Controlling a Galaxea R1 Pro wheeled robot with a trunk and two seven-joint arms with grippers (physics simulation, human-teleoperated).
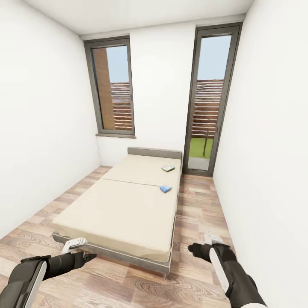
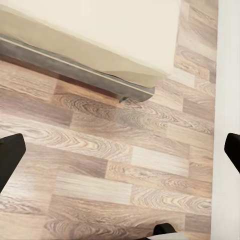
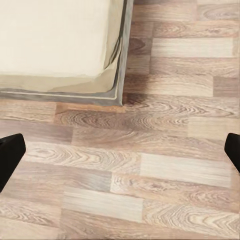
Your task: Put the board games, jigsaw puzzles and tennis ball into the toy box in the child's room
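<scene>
Left claw (image 1: 87, 256) and right claw (image 1: 192, 248), both spread and empty, at 7 and 5 o'clock; beyond, the bed (image 1: 124, 209) carries two board games: blue carton (image 1: 165, 188), then green-white carton (image 1: 168, 168), toward 1 o'clock. Best approach: along the bed's right side

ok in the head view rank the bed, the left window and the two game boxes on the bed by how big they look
1. Bed
2. Left window
3. Blue game box and green-white game box: both tiny and look alike, so no ranking; the green-white one lies farther away.
</scene>
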